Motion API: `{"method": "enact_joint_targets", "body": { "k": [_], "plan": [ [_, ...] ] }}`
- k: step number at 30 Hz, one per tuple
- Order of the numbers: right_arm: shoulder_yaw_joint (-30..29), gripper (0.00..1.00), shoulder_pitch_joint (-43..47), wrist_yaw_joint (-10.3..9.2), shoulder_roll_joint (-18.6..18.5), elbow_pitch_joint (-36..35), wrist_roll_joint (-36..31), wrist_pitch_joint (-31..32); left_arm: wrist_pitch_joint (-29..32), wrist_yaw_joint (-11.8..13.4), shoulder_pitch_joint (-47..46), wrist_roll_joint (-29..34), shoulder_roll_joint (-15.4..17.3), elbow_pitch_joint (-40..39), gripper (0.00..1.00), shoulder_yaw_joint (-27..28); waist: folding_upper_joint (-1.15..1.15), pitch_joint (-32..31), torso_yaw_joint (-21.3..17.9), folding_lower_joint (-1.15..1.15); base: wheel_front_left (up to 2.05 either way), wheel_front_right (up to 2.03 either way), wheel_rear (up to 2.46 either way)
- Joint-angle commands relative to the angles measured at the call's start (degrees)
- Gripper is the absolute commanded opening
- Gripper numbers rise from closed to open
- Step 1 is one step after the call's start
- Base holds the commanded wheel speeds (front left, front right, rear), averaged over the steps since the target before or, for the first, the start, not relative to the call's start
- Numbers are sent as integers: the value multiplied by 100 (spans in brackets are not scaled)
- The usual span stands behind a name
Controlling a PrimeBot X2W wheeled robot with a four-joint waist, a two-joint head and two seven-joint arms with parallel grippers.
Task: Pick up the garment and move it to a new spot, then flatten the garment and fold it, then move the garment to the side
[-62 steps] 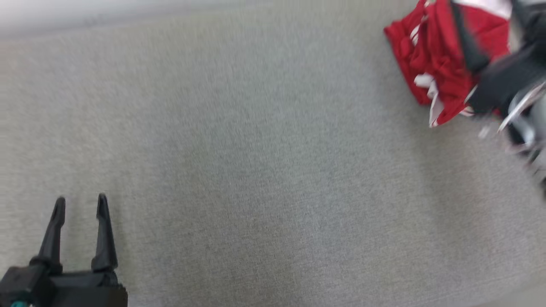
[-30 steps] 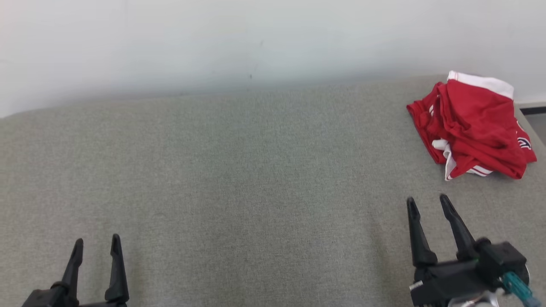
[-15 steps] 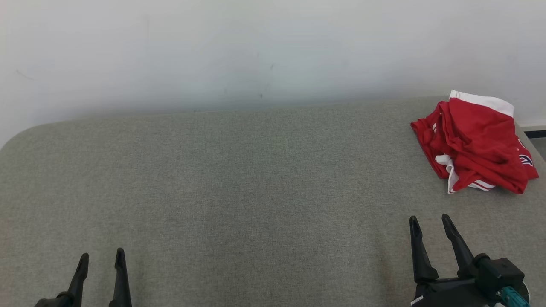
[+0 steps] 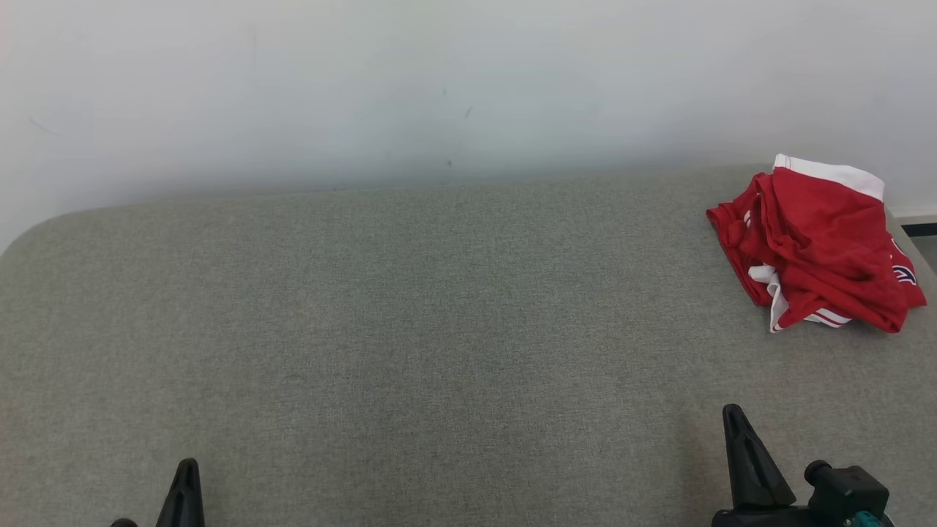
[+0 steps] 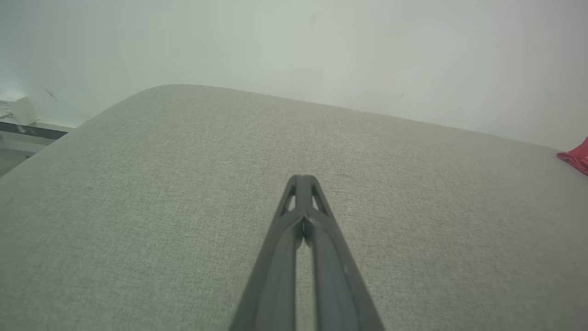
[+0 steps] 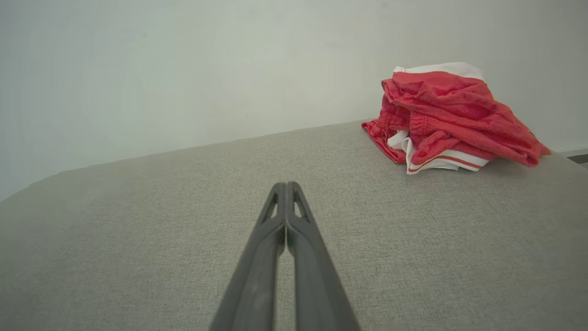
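Lying crumpled far R, garment point(image 4: 812, 249); L fingers point(image 5: 280, 257) & R fingers point(image 6: 262, 257) each pressed together.

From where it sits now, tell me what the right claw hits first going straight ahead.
The right claw would probably meet the grey cushion, else the wall; the red garment lies right of its line.
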Motion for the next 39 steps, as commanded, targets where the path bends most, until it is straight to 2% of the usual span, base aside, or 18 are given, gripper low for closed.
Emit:
{"method": "enact_joint_targets", "body": {
  "k": [1, 16, 39],
  "plan": [
    [-29, 0, -90, 0, -1, -91, 171, 24, 47, -4, -87, -168, 31, -48, 0, 41, 0, 0, 1, 0, 0, 0, 0],
    [-212, 0, -200, -2, 47, -112, 1703, 443, 431, -25, -221, -1781, 18, -88, 0, -32, 0, 1, 16, 0, 0, 0, 0],
    [-445, 0, -341, -5, 109, -134, 3660, 978, 949, -58, -425, -3833, 1, -99, 0, -91, 0, 3, 39, 0, 0, 0, 0]
  ]
}}
